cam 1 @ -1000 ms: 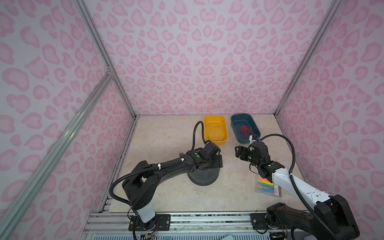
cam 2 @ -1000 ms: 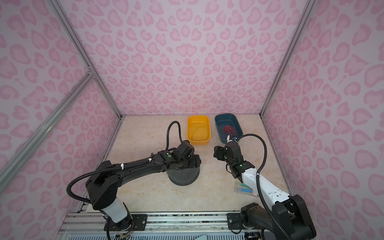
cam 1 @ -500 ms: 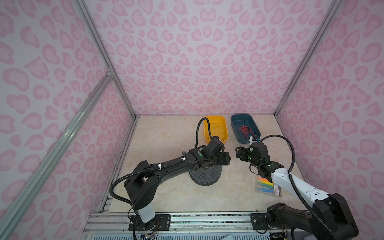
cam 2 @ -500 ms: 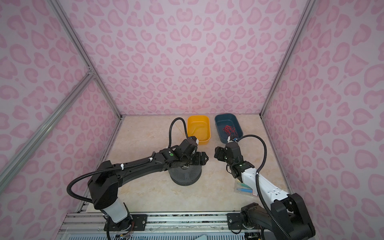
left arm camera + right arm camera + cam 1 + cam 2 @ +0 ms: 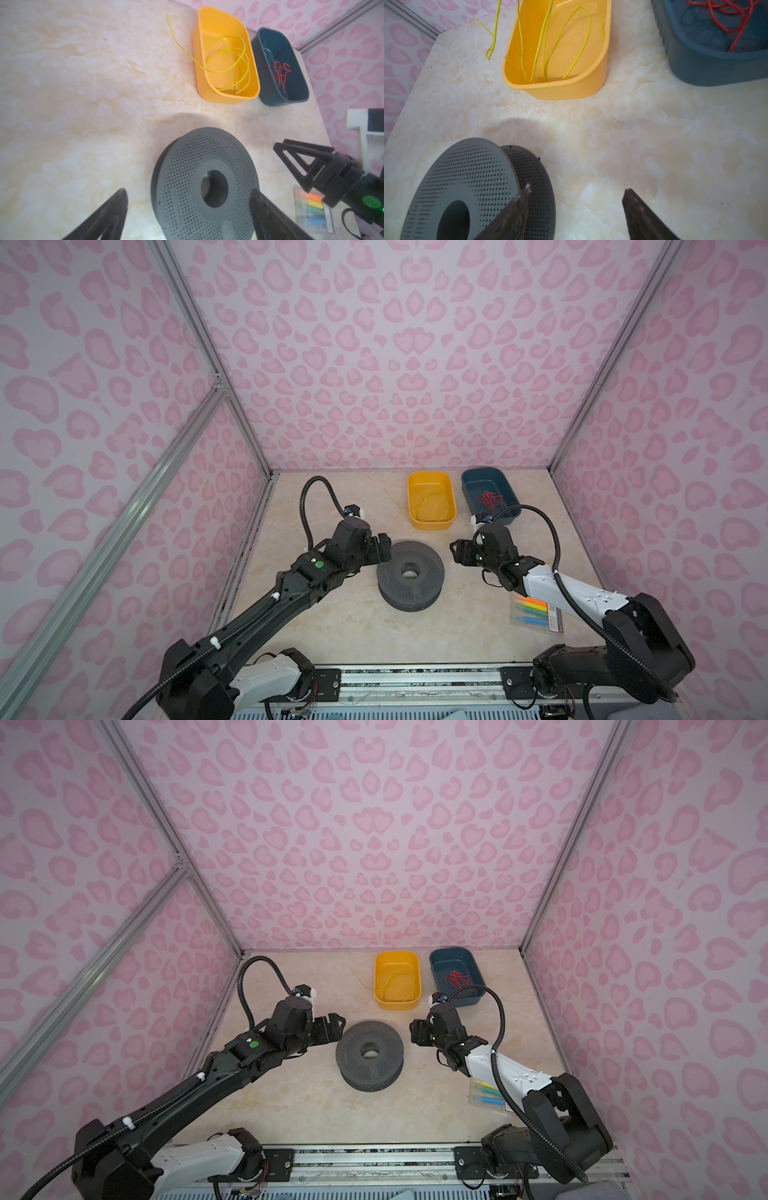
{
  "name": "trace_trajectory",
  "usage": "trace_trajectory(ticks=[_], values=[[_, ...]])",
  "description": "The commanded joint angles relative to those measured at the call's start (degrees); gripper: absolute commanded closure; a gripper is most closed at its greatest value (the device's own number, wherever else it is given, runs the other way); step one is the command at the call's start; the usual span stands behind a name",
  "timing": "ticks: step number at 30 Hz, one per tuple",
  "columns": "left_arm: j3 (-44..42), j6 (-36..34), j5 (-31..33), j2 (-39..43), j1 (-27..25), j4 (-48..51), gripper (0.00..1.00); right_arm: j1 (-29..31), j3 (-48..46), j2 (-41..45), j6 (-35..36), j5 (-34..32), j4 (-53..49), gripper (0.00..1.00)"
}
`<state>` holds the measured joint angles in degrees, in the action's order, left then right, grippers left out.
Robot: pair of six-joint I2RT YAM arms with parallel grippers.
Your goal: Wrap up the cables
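The cables are one thin yellow wire (image 5: pixel 430 504) lying in loose loops inside the yellow tub (image 5: pixel 430 526), with one end sticking out over the table on the tub's left (image 5: pixel 176 39). The wire also shows in the right wrist view (image 5: pixel 542 41). A grey perforated spool (image 5: pixel 409 574) lies flat mid-table. My left gripper (image 5: pixel 384 549) hovers at the spool's left edge, open and empty; its jaws frame the spool in the left wrist view (image 5: pixel 188 190). My right gripper (image 5: pixel 457 551) hangs open and empty just right of the spool (image 5: pixel 467 166), above bare table (image 5: pixel 576 188).
A dark blue tub (image 5: pixel 490 518) with a tangle of red wires (image 5: pixel 490 501) stands right of the yellow tub. A clear pack of coloured markers (image 5: pixel 536 610) lies under the right forearm. Pink patterned walls close in the table on three sides.
My left gripper has drawn back to the left, from above the spool to its left edge, and its jaws have widened. The right jaws have narrowed a little; that arm has barely moved.
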<state>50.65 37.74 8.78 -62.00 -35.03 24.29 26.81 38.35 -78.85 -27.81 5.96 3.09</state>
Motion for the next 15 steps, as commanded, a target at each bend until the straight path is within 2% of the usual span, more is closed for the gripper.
trace_trajectory(ticks=[1, 9, 15], values=[[-2.4, -0.2, 2.8, 5.0, 1.6, 4.3, 0.07, 0.7, 0.6, -2.0, 0.3, 1.0, 2.1, 0.29], [-6.1, 0.4, 2.2, 13.3, 2.3, 6.7, 0.07, 2.8, 1.6, 1.8, -1.5, -2.6, -3.0, 0.34], [-8.9, 2.2, 0.1, 17.7, 2.4, 7.9, 0.07, 4.2, 4.9, 6.9, -3.4, -4.5, -8.9, 0.43]])
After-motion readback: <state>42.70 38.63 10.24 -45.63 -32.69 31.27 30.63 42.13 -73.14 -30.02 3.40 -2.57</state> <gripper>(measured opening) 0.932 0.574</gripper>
